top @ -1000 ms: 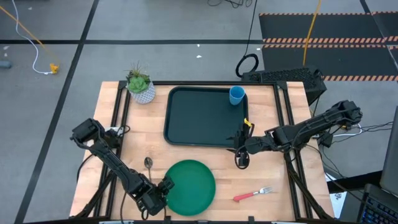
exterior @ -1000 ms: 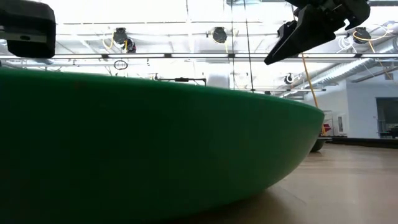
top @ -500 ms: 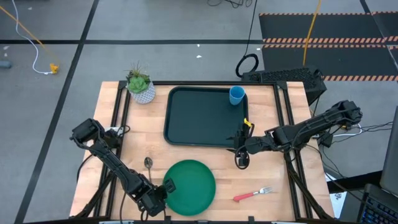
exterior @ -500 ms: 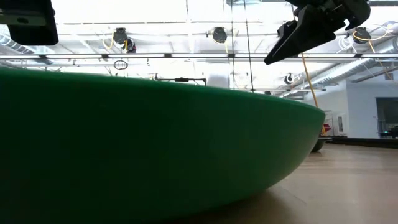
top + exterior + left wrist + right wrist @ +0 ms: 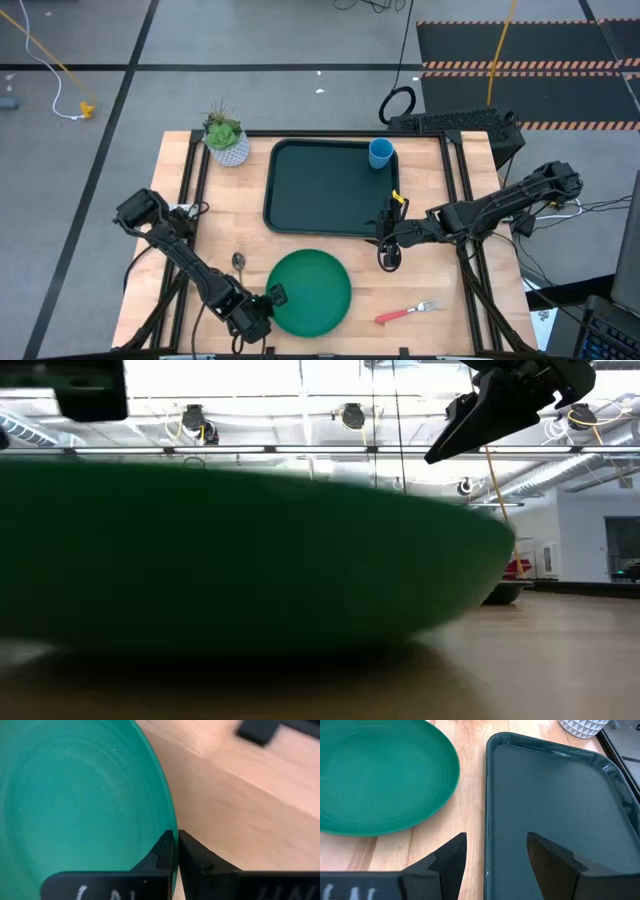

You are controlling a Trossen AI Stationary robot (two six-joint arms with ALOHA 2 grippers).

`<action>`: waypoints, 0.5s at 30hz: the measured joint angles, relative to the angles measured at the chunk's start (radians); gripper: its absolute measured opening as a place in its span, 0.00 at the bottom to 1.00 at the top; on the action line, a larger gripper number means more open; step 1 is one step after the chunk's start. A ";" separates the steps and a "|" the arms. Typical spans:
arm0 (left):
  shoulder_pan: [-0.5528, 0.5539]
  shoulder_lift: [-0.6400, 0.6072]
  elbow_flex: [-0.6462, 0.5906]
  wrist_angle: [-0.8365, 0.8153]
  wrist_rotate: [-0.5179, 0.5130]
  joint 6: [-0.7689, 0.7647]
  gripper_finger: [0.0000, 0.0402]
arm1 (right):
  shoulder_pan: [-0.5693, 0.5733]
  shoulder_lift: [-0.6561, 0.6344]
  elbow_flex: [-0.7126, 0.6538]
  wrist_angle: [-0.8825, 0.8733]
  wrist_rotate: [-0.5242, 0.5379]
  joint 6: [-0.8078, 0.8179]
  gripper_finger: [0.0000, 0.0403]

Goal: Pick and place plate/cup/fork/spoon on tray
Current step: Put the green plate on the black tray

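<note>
The green plate (image 5: pixel 312 293) is at the table's near middle and fills the low view (image 5: pixel 250 560). My left gripper (image 5: pixel 272 297) is shut on its left rim. The dark tray (image 5: pixel 325 190) lies flat at the far middle, and the light-blue cup (image 5: pixel 381 153) stands in its far right corner. My right gripper (image 5: pixel 388 258) hangs open above the tray's near right corner (image 5: pixel 496 840), holding nothing. The red-handled fork (image 5: pixel 408 312) lies near right. The silver spoon (image 5: pixel 238 263) lies left of the plate. My left gripper pinches the plate's rim (image 5: pixel 171 815) on its left side between the two fingers, one on the plate's inner face and one on its outer side. The fingers come slanting down from the table's near left. In the low view the plate looks raised, with shadow under it.
A white patterned pot with a green plant (image 5: pixel 228 143) stands at the far left corner, beside the tray. Bare wood lies between the plate and the tray, and around the fork.
My left gripper has shut on the plate's left rim. It has moved a little toward the table's right and far edges, taking the plate along. In the low view the plate's underside has come up off the table.
</note>
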 joint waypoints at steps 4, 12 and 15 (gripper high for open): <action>0.023 -0.014 0.011 0.020 -0.002 0.016 0.03 | 0.000 0.000 0.000 -0.001 0.000 0.000 0.50; 0.078 -0.073 0.090 -0.028 -0.005 0.076 0.02 | 0.000 -0.008 0.000 -0.045 0.001 0.000 0.50; 0.097 -0.096 0.121 -0.061 -0.006 0.102 0.02 | 0.000 -0.036 0.000 -0.077 0.002 0.013 0.50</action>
